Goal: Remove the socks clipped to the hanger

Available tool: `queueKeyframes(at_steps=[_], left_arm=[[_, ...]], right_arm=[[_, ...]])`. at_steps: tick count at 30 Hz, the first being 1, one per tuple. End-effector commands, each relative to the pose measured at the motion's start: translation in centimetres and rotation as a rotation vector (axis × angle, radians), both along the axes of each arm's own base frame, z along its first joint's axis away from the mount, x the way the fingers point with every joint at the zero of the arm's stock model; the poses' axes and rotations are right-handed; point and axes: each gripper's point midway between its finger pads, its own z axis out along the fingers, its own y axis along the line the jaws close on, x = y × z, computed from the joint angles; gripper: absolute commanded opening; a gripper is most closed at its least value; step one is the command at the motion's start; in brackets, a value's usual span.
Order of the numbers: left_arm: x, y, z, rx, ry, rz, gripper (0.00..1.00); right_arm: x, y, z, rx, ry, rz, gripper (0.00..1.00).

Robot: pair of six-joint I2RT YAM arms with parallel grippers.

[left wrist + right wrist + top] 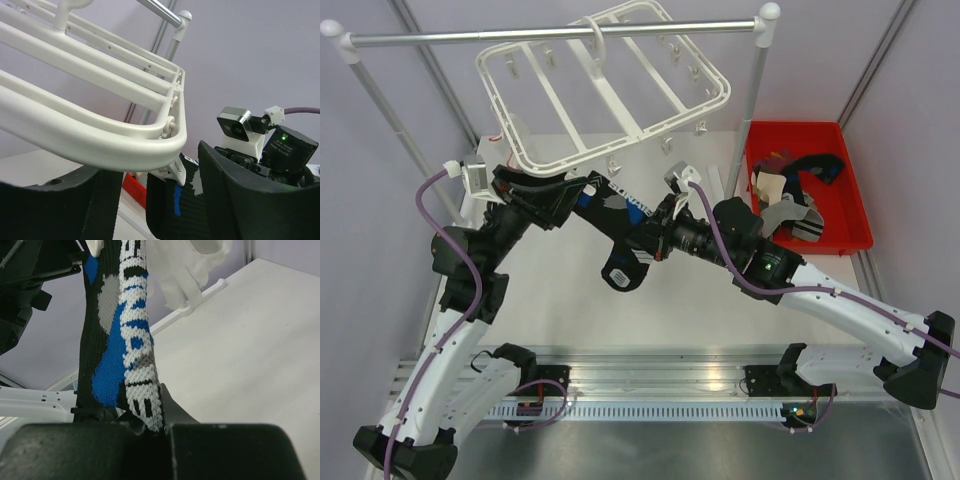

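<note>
1. The black-and-blue knitted sock (125, 340) with white lettering hangs from a small white plastic clip (172, 170). The clip is at the near corner of the white plastic drying hanger (100, 142). The sock is stretched taut toward the right end effector (150, 427), which is pinched tight on its lower part.
2. The left end effector (150, 190) stands fairly wide, with its black pads on either side of the clip and the sock's top. No contact is plain to see.
3. The step in hand is probably freeing this sock. The left pads should squeeze the clip's wings, not the cloth, while the right draws steadily down along the sock's length.
4. Pull gently: the frame hangs by one hook from the silver metal rail (520, 37) and will likely swing or tilt.
5. The knit looks ribbed, soft and stretchy, so it should give before it slips. The hanger's bars are smooth, rounded, rigid plastic.
6. Other socks lie in the red plastic bin (800, 128) at the right side of the pale counter (250, 340).
</note>
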Motion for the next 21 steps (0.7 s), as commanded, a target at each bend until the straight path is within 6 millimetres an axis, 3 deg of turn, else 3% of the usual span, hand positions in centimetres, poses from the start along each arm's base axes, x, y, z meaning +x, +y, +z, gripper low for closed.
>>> queueKeyframes(at_steps=[1,5,8,10,15,21], left_arm=[[-0.8,0.1,1.3,-0.035,-0.042,-0.025,0.59],[-0.9,0.0,1.3,-0.031,-0.043,-0.032,0.42],[-0.9,0.0,1.2,-0.029,-0.042,-0.034,0.22],[-0.9,0.0,1.2,-0.031,-0.04,-0.033,0.03],[-0.9,0.0,1.3,-0.032,-0.04,-0.034,0.02],[-1.0,0.1,1.7,-0.028,-0.044,-0.027,0.02]], right_arm=[[-0.2,-0.3,1.7,0.053,-0.019,0.004,0.01],[-0.2,-0.4,1.6,0.052,-0.017,0.001,0.01],[-0.1,-0.5,1.8,0.056,-0.016,-0.002,0.01],[-0.1,-0.5,1.9,0.058,-0.016,-0.005,0.01],[0.6,-0.8,1.6,0.04,-0.006,-0.051,0.01],[2.5,-2.2,-2.2,-0.078,0.064,-0.181,0.01]])
